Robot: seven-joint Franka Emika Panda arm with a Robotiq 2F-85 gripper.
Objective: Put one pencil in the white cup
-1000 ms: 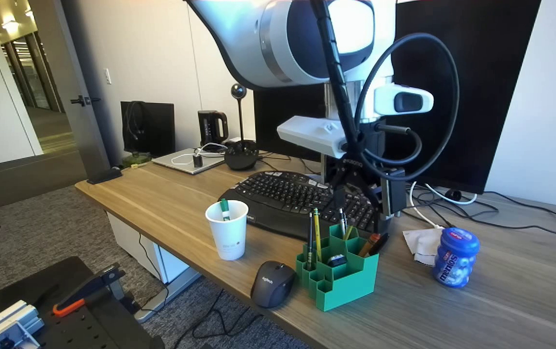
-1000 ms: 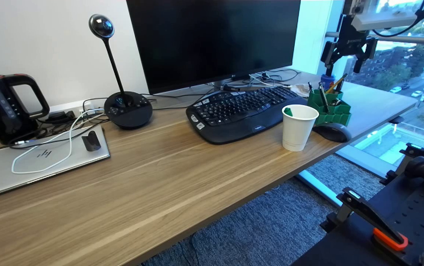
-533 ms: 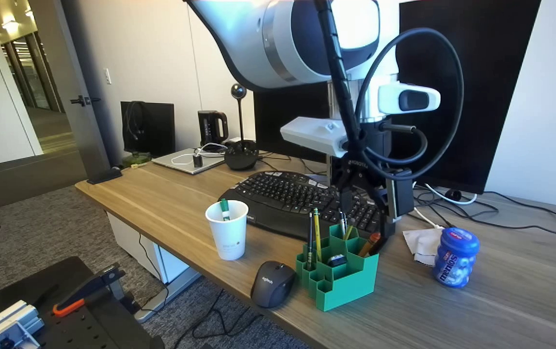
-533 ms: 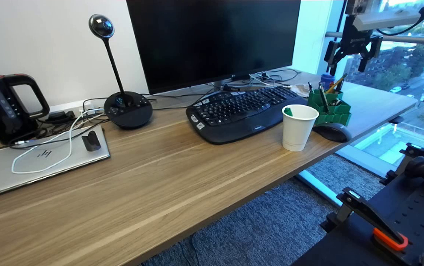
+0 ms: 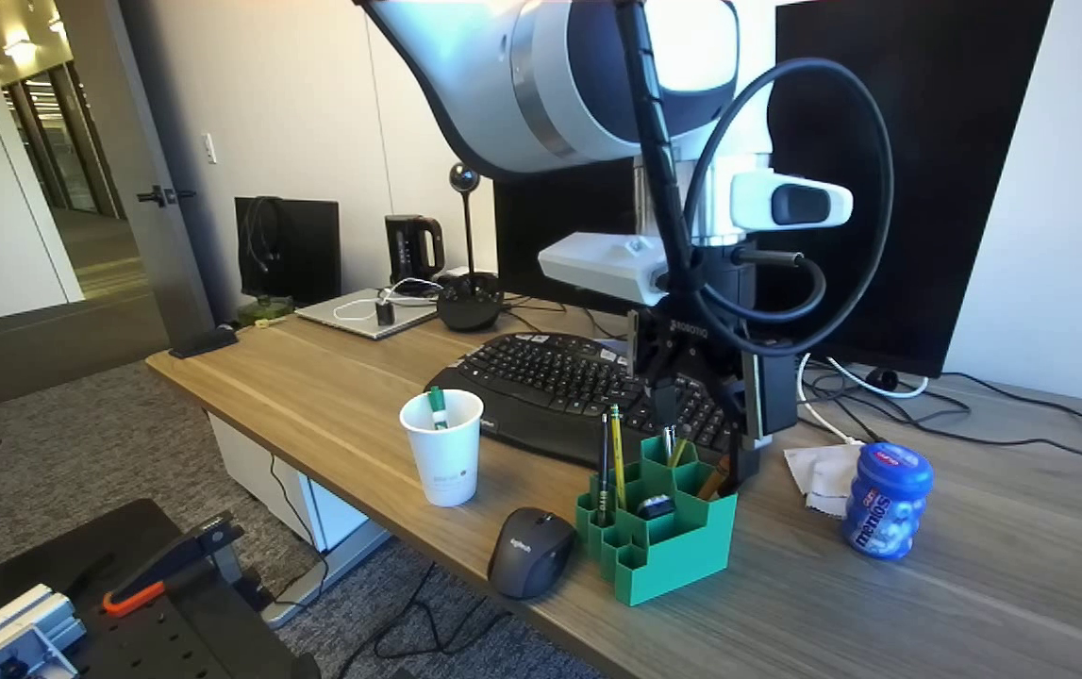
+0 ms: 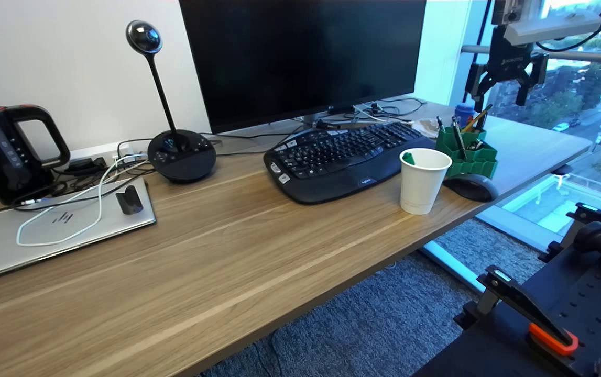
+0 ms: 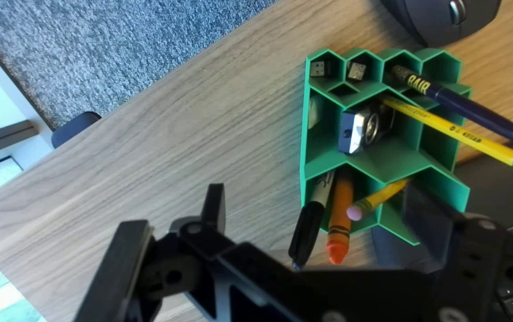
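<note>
You've got a black keyboard (image 6: 345, 162) in front of the monitor (image 6: 305, 63), mouse (image 5: 531, 554) near the edge of your counter (image 6: 216, 251), blue Mentos tub (image 5: 888, 505), plus a kettle (image 6: 4, 157) near that closed laptop (image 6: 72, 217).

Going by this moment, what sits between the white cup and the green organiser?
A dark computer mouse lies between the white cup and the green organiser, as an exterior view shows.
</note>
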